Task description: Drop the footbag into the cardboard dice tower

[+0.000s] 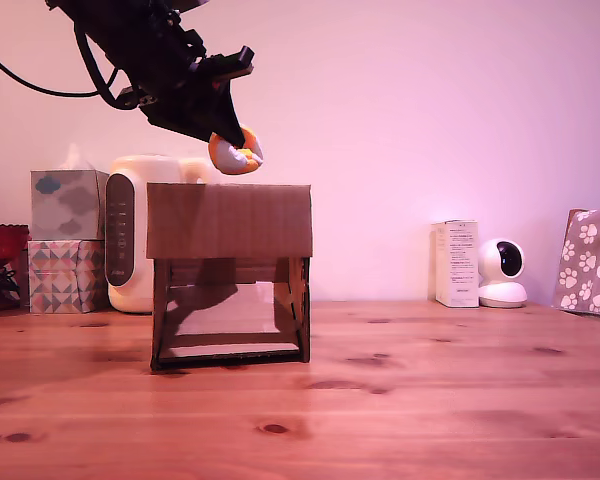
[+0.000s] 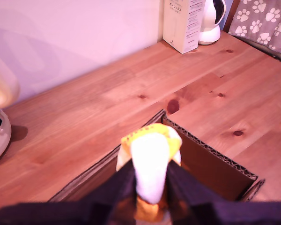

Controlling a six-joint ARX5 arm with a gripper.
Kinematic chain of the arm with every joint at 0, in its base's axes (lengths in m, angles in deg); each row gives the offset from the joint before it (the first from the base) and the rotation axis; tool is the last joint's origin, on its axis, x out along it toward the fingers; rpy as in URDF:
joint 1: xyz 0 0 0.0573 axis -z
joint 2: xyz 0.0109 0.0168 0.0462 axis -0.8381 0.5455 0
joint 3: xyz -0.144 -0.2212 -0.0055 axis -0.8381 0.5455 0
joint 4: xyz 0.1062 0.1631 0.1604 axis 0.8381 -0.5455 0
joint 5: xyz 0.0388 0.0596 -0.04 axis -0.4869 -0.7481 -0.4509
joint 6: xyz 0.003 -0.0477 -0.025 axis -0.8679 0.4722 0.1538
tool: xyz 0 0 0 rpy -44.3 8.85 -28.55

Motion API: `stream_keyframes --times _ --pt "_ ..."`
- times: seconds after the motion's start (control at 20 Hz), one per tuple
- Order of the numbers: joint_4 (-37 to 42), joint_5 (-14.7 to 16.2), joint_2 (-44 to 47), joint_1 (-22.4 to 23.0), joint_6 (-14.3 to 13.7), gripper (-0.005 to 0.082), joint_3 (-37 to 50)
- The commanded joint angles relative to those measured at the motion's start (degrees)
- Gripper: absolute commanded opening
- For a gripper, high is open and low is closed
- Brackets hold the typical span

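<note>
The gripper [image 1: 230,142] is clamped on the footbag [image 1: 236,155], which hangs in the air just above the cardboard dice tower [image 1: 229,220], at about 12 o'clock from its top panel. In the wrist view the bag [image 2: 151,168] seems to sit over the tower's open top [image 2: 210,164].

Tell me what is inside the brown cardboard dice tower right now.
Through the brown corrugated cardboard dice tower's front opening, only an angled cardboard ramp shows. Its upper panel hides the top section. The orange, yellow and white stitched footbag is above it, held in the black gripper.
</note>
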Motion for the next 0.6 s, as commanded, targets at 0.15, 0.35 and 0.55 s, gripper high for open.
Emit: stream_keyframes --times 0.15,0.35,0.55 --pt "-0.59 -1.11 -0.85 0.02 -1.64 0.0666 -0.66" --pt "-7.10 -0.28 -4.22 0.07 -2.36 0.0403 -0.68" --pt "-17.57 2.32 -7.89 0.07 -1.33 -0.0018 -0.66"
